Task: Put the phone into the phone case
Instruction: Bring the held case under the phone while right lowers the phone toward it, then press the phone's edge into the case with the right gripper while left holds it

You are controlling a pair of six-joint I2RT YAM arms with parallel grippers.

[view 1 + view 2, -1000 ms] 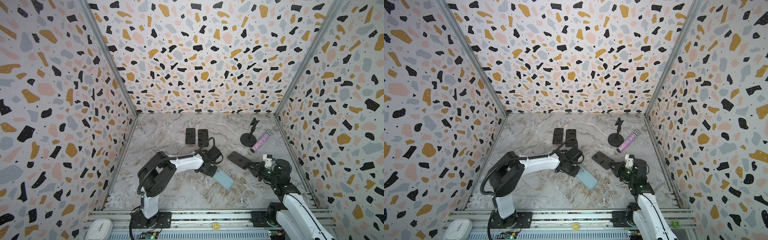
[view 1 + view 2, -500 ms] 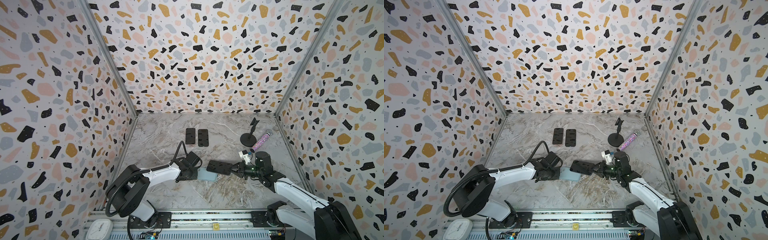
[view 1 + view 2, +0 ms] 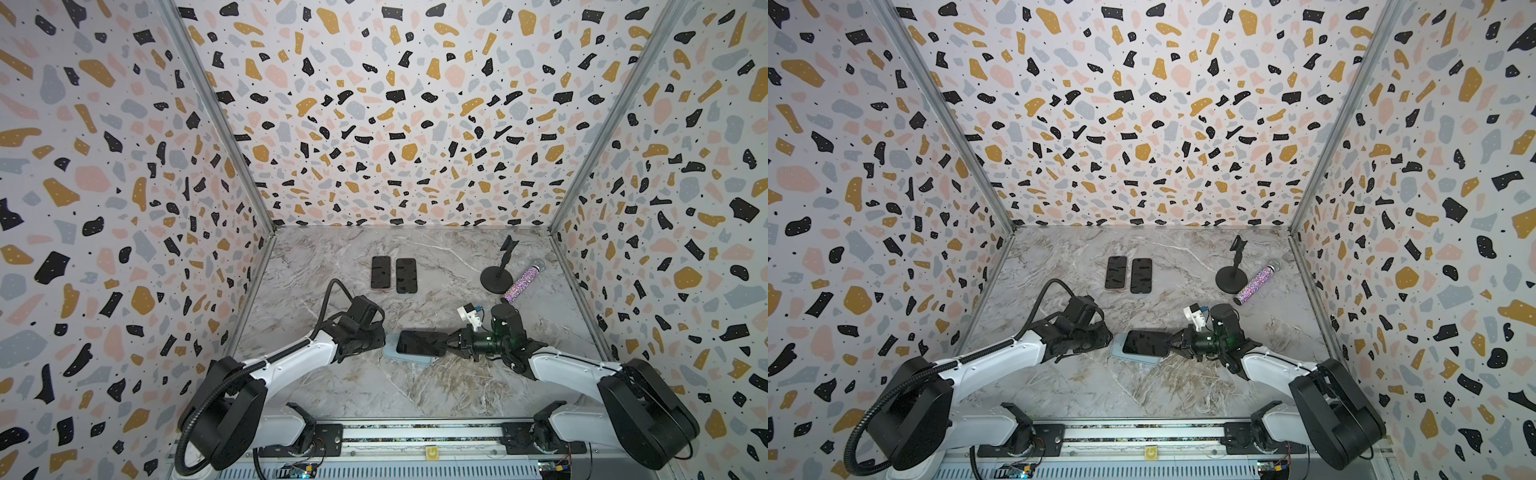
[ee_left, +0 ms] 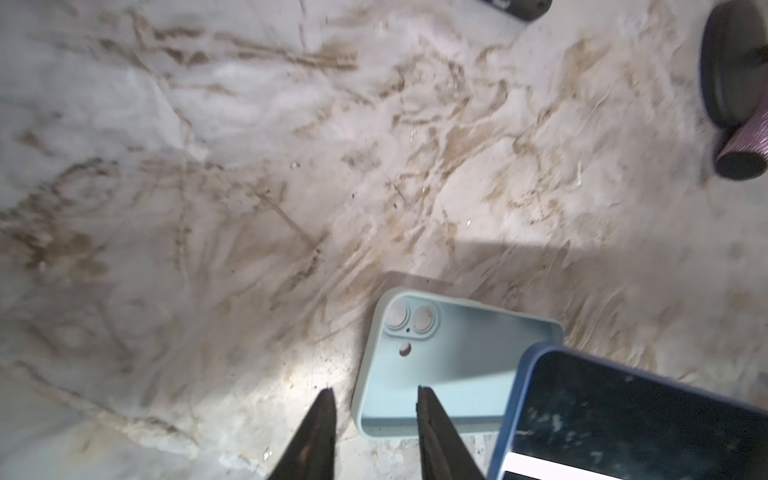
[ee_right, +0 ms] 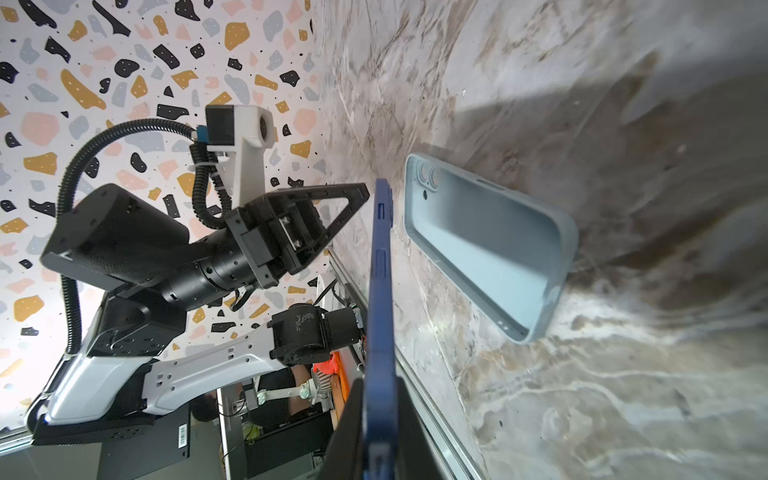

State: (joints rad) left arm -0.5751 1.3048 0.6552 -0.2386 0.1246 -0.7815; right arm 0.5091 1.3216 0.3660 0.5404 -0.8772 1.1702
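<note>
The phone [image 3: 419,343] [image 3: 1146,343], dark blue-edged with a black screen, is held level by its right end in my right gripper [image 3: 446,344] [image 5: 379,386], which is shut on it. The phone [image 5: 380,270] hovers just above the phone case [image 5: 490,245] with a gap between them. This light blue phone case [image 3: 409,360] [image 4: 449,361] lies open side up on the table. My left gripper [image 3: 380,338] [image 4: 375,390] stands open at the case's left end. One case corner sits between its parted fingers.
Two dark phones [image 3: 381,272] [image 3: 406,275] lie side by side at the back. A black stand [image 3: 496,278] and a glittery tube [image 3: 521,284] sit at the back right. Patterned walls close in three sides of the marble table [image 3: 332,395].
Both arms came together at the table's middle. The left set the case down flat and opened its jaws. The right carried the phone leftward over the case.
</note>
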